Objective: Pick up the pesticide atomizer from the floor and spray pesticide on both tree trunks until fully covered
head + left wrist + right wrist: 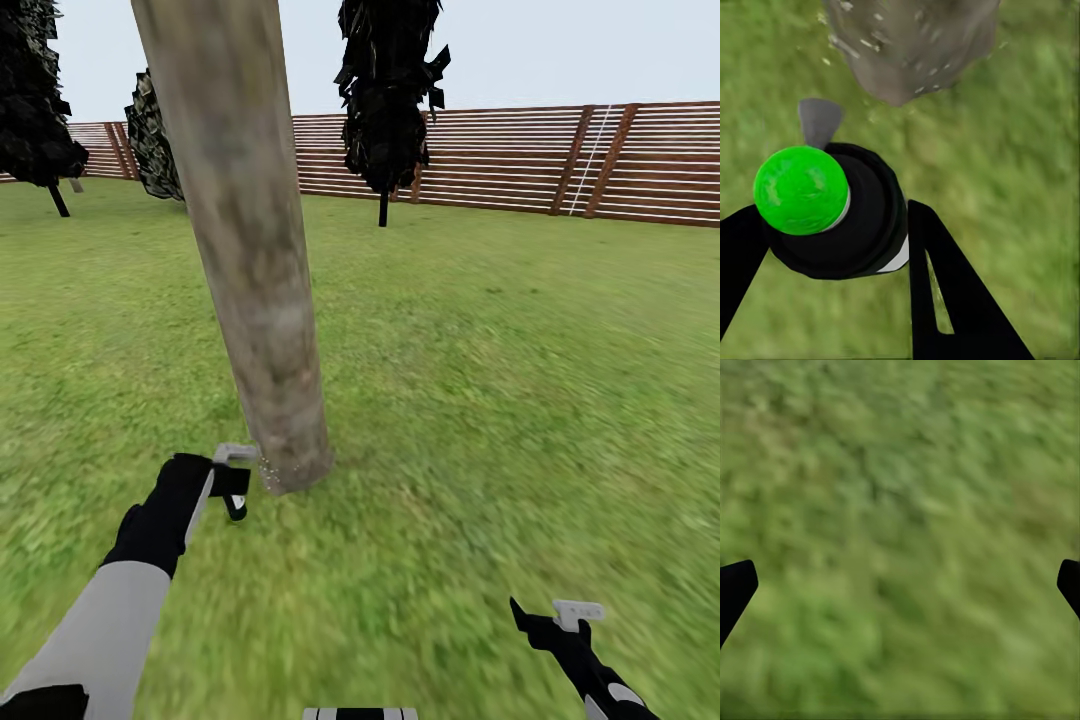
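A thick pale grey-tan tree trunk rises from the lawn just left of centre. My left gripper sits beside its base, shut on the pesticide atomizer. In the left wrist view the atomizer is a black body with a bright green round cap and a grey nozzle pointing toward the trunk. The black fingers flank it. White specks dot the trunk's base. My right gripper hovers low over grass at lower right, open, fingertips far apart with nothing between them.
A brown slatted fence runs along the back. Thin dark-trunked trees stand at the far centre and far left. Another tree with jagged foliage shows behind the trunk. Open grass spreads to the right.
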You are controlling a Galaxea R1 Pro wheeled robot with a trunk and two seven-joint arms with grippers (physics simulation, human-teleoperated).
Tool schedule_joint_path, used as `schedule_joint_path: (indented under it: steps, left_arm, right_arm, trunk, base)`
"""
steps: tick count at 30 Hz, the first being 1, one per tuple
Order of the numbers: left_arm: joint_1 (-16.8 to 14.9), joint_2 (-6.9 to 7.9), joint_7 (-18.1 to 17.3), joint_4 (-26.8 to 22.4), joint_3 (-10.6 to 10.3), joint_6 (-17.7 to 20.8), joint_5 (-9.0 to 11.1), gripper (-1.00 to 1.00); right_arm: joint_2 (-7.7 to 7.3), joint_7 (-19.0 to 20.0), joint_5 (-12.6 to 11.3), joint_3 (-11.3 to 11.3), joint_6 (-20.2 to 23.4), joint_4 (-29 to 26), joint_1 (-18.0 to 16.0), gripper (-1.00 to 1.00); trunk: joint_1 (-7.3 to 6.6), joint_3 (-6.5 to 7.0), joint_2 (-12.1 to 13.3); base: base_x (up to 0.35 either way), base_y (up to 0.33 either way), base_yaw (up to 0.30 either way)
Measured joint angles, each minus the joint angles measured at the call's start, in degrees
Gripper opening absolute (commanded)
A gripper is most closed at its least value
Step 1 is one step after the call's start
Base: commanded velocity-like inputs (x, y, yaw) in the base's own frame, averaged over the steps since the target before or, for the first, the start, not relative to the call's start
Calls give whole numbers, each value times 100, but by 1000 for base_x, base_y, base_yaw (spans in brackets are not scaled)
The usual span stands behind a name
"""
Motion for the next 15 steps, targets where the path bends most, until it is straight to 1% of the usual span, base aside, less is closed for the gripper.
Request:
schedule_joint_path:
  steps: [2,5,6,7,9,10,12,15]
  left_arm:
    - [-1,4,-121,-274,-3,215,-10,-100]
    - [6,72,-295,-662,2,446,-23,-100]
    - [2,104,-373,-777,18,564,-27,-100]
    - [0,176,-440,-861,34,620,-52,-100]
    - [-11,299,-483,-918,44,649,-44,-100]
    - [-52,369,-493,-930,47,654,-50,-100]
    - [-189,450,-503,-930,48,667,-36,-100]
    - [-233,445,-500,-917,20,674,-23,-100]
  right_arm:
    - [3,0,0,0,0,2,0,100]
    - [1,0,0,0,0,6,0,100]
    - [2,0,0,0,0,7,0,100]
    - [2,0,0,0,0,7,0,100]
    - [4,0,0,0,0,7,0,100]
    - [3,0,0,0,0,7,0,100]
    - [3,0,0,0,0,7,0,100]
    - [3,0,0,0,0,8,0,100]
  trunk:
    - [0,0,0]
    - [0,0,0]
    - [0,0,0]
    - [0,0,0]
    - [0,0,0]
    - [0,0,0]
    - [0,0,0]
    - [0,0,0]
  base:
    - [0,0,0]
    - [0,0,0]
    - [0,0,0]
    - [0,0,0]
    - [0,0,0]
    - [0,0,0]
    - [0,0,0]
    - [0,0,0]
